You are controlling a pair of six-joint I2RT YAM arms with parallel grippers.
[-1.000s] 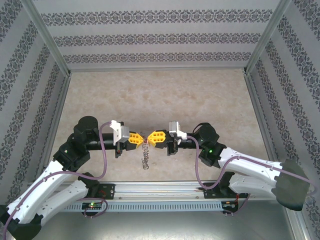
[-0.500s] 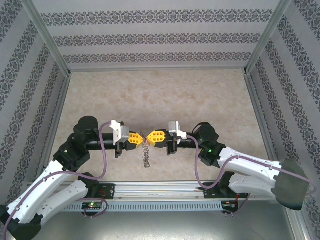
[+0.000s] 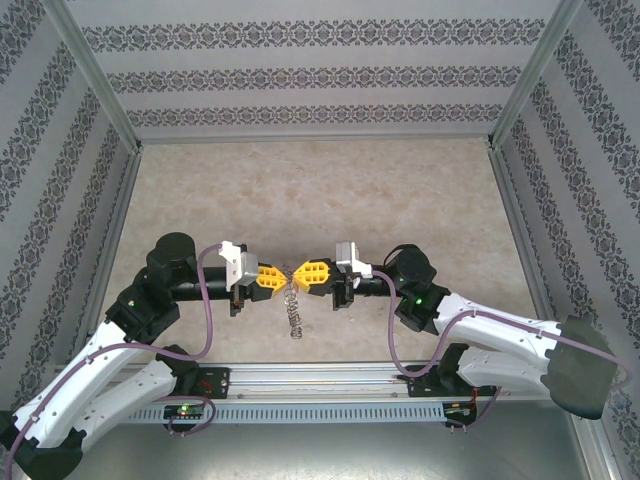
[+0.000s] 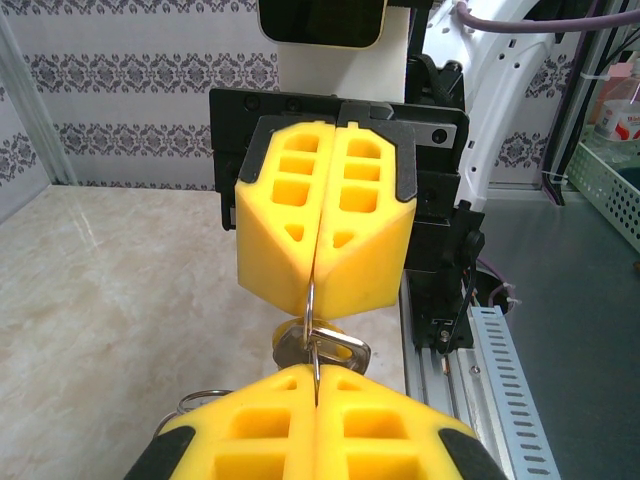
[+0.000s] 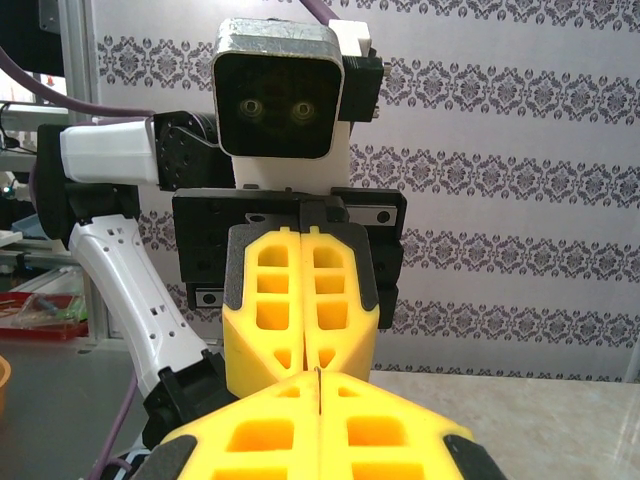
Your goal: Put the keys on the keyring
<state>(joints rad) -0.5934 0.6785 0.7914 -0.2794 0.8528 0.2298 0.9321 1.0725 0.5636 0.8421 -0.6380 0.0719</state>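
The worktop (image 3: 320,190) is a pale marbled surface enclosed by patterned walls (image 3: 320,70) on three sides, with a metal rail (image 3: 320,385) along its near edge. The left arm (image 3: 110,370) and the right arm (image 3: 500,340) rise from this rail and bend inward, each trailing a purple cable (image 3: 205,300). The arms are set so that the two hands point at each other above the near-centre of the worktop. The left hand (image 3: 281,277) and the right hand (image 3: 300,275) meet nearly tip to tip, with their yellow fingers (image 4: 280,230) pressed fully together. Each hand is clamped on the keyring (image 3: 292,312). In the left wrist view, a thin wire of the ring runs straight from the seam of the right hand down into the seam of the left hand. In the top view, the grey chain part of the keyring trails from the meeting point toward the near edge. A further grey loop shows beside the left hand in the left wrist view. The key (image 4: 297,333), a small yellow-orange piece, sits just below the tips of the right hand and touches the ring wire. A grey metal piece (image 4: 342,352) lies against it. Whether the key is threaded onto the ring cannot be told.
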